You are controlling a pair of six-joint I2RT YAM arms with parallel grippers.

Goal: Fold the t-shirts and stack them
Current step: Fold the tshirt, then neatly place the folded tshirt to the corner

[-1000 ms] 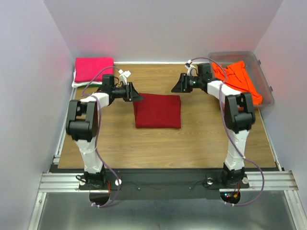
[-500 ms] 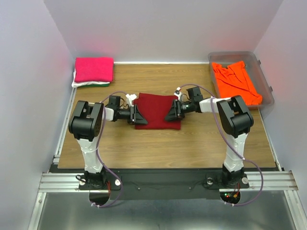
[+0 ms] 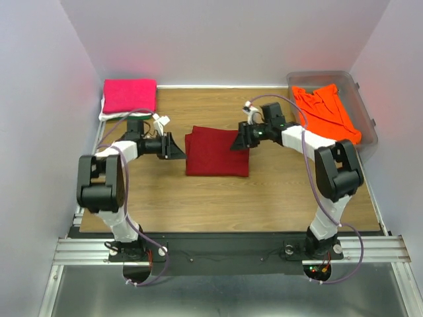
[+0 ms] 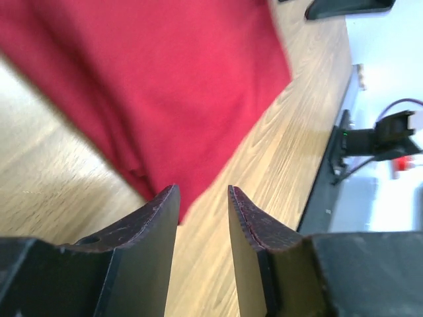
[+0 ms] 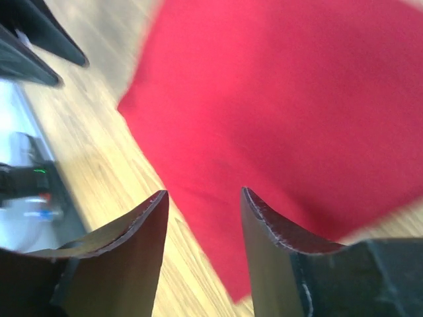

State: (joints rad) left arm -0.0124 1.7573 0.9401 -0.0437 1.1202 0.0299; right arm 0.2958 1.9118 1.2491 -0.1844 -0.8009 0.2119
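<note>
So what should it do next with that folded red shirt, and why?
Probably bring just the right jaw in onto an edge of the dark red t-shirt and pinch: it lies folded mid-table, jaws open and empty either side, and the hot pink t-shirt tops a stack far left.

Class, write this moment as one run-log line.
stage: dark red shirt folded, not stacked | left gripper: open, empty, beside it | right gripper: open, empty, over its edge | orange shirt: in tub

Clear plastic tub (image 3: 365,116) at the far right corner of the wooden table (image 3: 264,198)
</note>
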